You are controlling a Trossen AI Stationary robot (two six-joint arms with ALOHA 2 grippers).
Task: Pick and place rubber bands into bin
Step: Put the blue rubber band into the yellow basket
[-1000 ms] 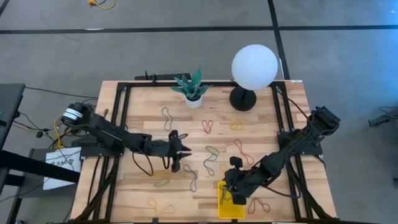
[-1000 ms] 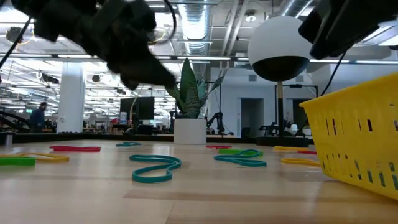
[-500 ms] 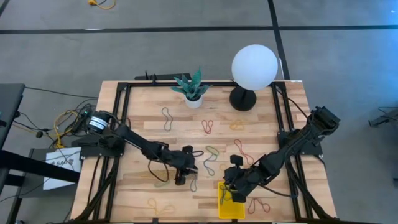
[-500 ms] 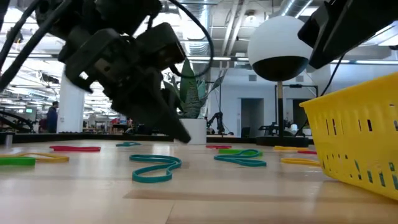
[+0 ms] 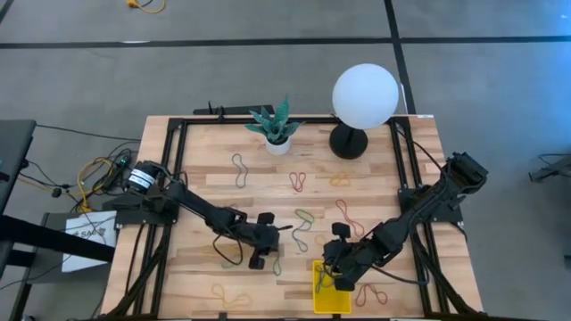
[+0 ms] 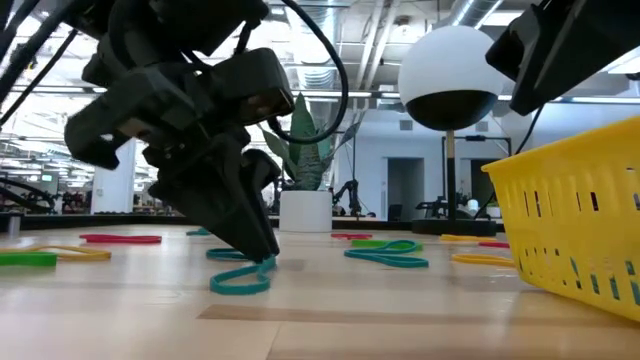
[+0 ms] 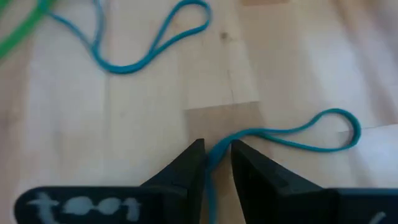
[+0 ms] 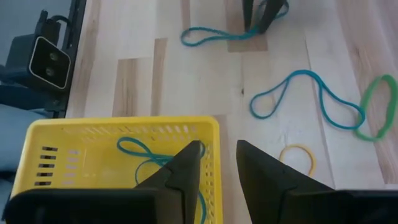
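Left tool [image 7: 216, 163] now astride teal band [image 7: 292, 138]

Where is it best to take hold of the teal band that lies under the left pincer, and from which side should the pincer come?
Grip the teal band at its narrow waist, where the two strands run close together between the loops, and come straight down from above. It lies flat on the table, so only a top approach gets a finger on each side. The left pincer already straddles this waist, nearly closed on it.
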